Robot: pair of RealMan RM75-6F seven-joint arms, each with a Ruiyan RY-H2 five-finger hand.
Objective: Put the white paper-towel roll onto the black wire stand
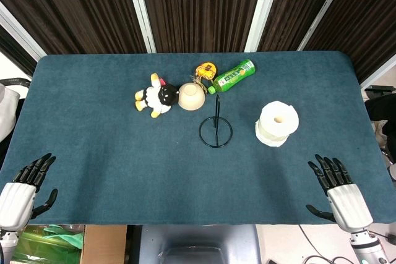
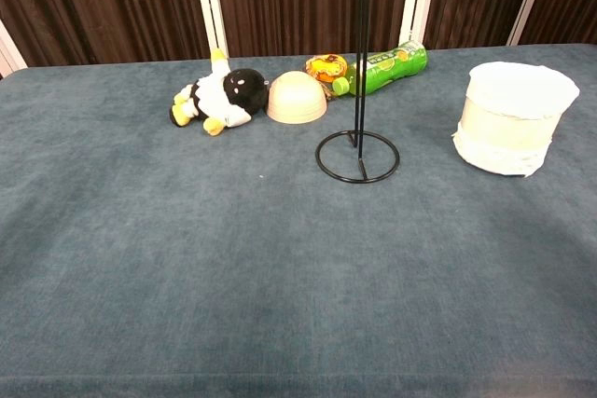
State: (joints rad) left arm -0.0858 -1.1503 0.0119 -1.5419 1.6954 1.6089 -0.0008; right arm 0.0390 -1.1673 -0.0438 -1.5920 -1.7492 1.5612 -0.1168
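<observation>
The white paper-towel roll [image 1: 277,123] [image 2: 512,118] stands upright on the blue table, right of centre. The black wire stand [image 1: 215,131] [image 2: 358,154], a ring base with a tall upright rod, sits at the table's middle, empty and a short way left of the roll. My left hand [image 1: 28,187] hovers over the near left table edge, fingers spread and holding nothing. At the near right edge my right hand [image 1: 337,187] hovers the same way, open and well short of the roll. Neither hand shows in the chest view.
Behind the stand lie a black-and-white plush toy [image 1: 154,97] [image 2: 219,98], an upturned beige bowl [image 1: 192,96] [image 2: 297,100], a small orange toy [image 1: 205,70] [image 2: 326,67] and a green bottle [image 1: 232,76] [image 2: 387,67] on its side. Dark curtains hang behind the table.
</observation>
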